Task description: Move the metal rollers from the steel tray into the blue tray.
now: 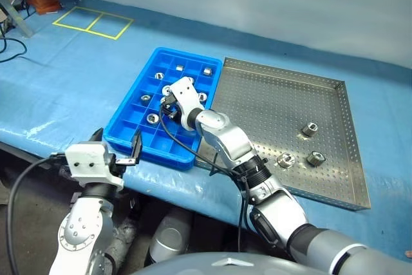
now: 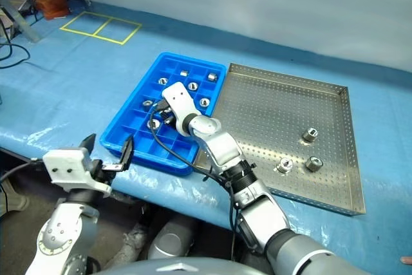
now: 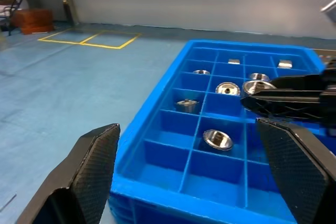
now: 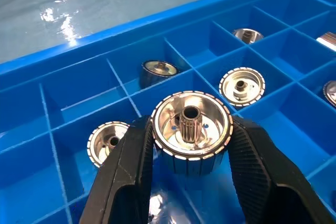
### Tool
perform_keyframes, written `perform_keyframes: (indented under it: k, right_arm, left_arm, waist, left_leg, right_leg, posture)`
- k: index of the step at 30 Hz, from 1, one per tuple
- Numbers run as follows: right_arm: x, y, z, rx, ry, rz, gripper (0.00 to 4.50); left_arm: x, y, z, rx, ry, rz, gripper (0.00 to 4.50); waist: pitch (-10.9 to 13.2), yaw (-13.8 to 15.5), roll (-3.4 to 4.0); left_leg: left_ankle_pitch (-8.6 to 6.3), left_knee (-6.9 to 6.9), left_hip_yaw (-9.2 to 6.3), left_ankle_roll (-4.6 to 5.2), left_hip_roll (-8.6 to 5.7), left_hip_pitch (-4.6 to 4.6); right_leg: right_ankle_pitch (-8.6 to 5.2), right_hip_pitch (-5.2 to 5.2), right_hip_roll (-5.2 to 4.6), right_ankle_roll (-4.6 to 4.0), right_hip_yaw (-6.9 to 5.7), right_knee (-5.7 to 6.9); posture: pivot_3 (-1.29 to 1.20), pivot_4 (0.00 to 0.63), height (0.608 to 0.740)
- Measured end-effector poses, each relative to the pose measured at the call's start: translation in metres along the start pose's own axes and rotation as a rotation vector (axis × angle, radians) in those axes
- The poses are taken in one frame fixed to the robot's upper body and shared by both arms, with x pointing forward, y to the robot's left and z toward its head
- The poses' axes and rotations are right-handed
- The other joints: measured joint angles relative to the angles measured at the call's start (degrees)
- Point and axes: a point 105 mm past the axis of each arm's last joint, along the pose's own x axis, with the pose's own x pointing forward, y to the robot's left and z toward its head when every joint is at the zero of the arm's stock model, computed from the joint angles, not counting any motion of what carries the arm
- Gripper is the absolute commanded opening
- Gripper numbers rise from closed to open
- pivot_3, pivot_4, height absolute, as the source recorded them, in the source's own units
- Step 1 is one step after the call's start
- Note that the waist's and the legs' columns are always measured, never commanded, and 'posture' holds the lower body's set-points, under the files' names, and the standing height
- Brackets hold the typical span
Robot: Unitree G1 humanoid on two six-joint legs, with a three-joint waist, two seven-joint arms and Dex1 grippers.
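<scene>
Silver and ribbed, one small metal roller [image 4: 191, 129] sits clamped in the right gripper [image 4: 191, 177] above the bright blue compartmented plastic tray [image 1: 129, 134]. Centre it over an empty cell, lower, then release. Left gripper [image 1: 118, 146] gapes empty.

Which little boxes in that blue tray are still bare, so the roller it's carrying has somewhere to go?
The blue tray has bare compartments along its near rim and down the side nearest the left tool. Its middle and far rows hold rollers with bare cells between them. The right tool holds a roller above the middle.
</scene>
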Motion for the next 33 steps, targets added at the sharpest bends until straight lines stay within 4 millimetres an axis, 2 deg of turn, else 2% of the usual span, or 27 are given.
perform_keyframes:
  k: [5, 13, 14, 17, 20, 23, 26, 29, 33]
  right_arm:
    - [0.005, -0.008, -0.010, 0.001, 0.029, -0.036, 1.70]
    - [0.000, -0.012, -0.005, 0.017, 0.000, -0.053, 4.36]
    - [-0.003, -0.012, -0.002, 0.019, -0.014, -0.054, 4.47]
    - [-0.014, -0.015, 0.008, 0.016, -0.050, -0.065, 4.47]
    - [-0.036, -0.035, 0.023, 0.016, -0.099, -0.143, 4.47]
    - [-0.059, -0.055, 0.029, 0.018, -0.125, -0.228, 4.47]
    - [-0.084, -0.073, 0.022, 0.017, -0.109, -0.328, 4.47]
    - [-0.116, -0.100, 0.007, 0.004, -0.046, -0.482, 4.47]
    - [-0.145, -0.111, -0.004, 0.036, -0.010, -0.582, 4.47]
  left_arm:
    - [0.002, -0.019, -0.004, -0.017, 0.027, -0.096, 4.50]
    - [0.005, -0.029, -0.003, -0.005, 0.024, -0.161, 4.50]
    - [0.006, -0.031, -0.002, 0.005, 0.030, -0.187, 4.50]
    - [0.008, -0.038, -0.003, 0.043, 0.050, -0.285, 4.50]
    - [0.015, -0.047, 0.005, 0.075, 0.039, -0.406, 4.50]
    - [0.025, -0.053, 0.010, 0.089, 0.025, -0.481, 4.50]
    - [0.036, -0.060, 0.011, 0.131, 0.027, -0.571, 4.50]
    - [0.050, -0.080, 0.008, 0.153, 0.035, -0.692, 4.50]
    - [0.065, -0.098, -0.001, 0.166, 0.081, -0.805, 4.50]
  waist:
    - [0.00, -1.15, 0.03]
    - [0.00, -1.86, 0.06]
    - [0.00, -2.14, 0.07]
    - [0.02, -3.82, 0.14]
    - [0.06, -6.06, 0.27]
    - [0.06, -9.69, 0.36]
    - [0.06, -13.48, 0.38]
    - [0.06, -16.88, 0.40]
    - [0.05, -20.40, 0.43]
  left_leg:
    - [0.01, 0.00, -0.01, -0.01, 0.01, 0.03]
    - [0.03, 0.03, -0.21, -0.06, 0.00, 0.01]
    - [0.04, 0.03, -0.24, -0.06, -0.01, 0.00]
    - [0.05, 0.06, -0.33, -0.08, -0.02, 0.01]
    - [0.07, 0.16, -0.45, -0.10, -0.04, 0.06]
    - [0.07, 0.17, -0.51, -0.10, -0.07, 0.27]
    - [0.09, 0.16, -0.60, -0.11, -0.12, 0.32]
    - [0.10, 0.15, -0.61, -0.11, -0.14, 0.34]
    - [0.10, 0.09, -0.60, -0.10, -0.04, 0.44]
  right_leg:
    - [-0.01, 0.04, 0.00, -0.01, -0.02, 0.00]
    - [-0.02, 0.11, 0.00, -0.04, -0.16, 0.00]
    - [-0.03, 0.12, 0.00, -0.05, -0.19, 0.00]
    - [-0.04, 0.19, 0.00, -0.06, -0.24, -0.01]
    - [-0.17, 0.36, -0.01, -0.29, -0.31, -0.02]
    - [-0.18, 0.62, -0.02, -0.31, -0.32, -0.05]
    - [-0.12, 0.69, -0.03, -0.27, -0.31, -0.01]
    - [0.15, 0.69, -0.05, -0.34, -0.28, 0.03]
    - [0.13, 0.66, 0.04, -0.36, -0.09, 0.06]
  posture:
    - [0.46, 0.150, 0.740]
    - [0.37, 0.150, 0.740]
    - [0.34, 0.150, 0.740]
    - [0.27, 0.150, 0.740]
    - [0.20, 0.150, 0.740]
    - [0.15, 0.150, 0.740]
    - [0.11, 0.150, 0.740]
    - [0.07, 0.150, 0.740]
    - [0.03, 0.150, 0.740]
